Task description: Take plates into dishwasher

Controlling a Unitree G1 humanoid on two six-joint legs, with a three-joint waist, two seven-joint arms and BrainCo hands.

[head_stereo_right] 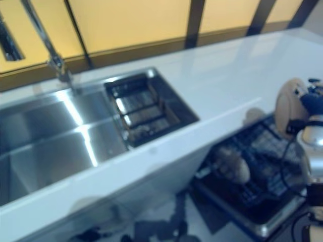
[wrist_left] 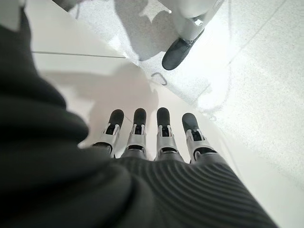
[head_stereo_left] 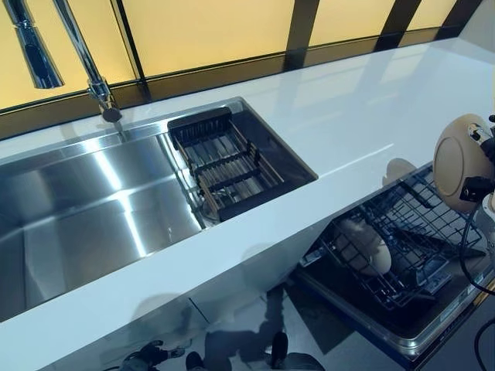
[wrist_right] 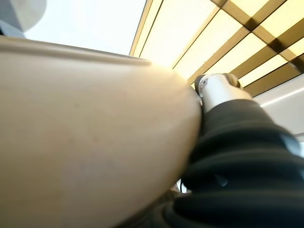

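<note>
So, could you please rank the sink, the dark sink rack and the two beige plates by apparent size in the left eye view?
1. sink
2. dark sink rack
3. held plate and plate in the dishwasher rack: look alike; the held one is nearer the camera, so unranked.

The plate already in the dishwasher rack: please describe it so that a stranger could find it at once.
Below the white counter, right of the sink, the dishwasher's black wire rack is pulled out. One beige plate stands in its left part; the other plate is up in the right hand.

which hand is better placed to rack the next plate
Right. The right hand already holds a plate above the rack. The left hand hangs empty, low by the cabinet.
</note>
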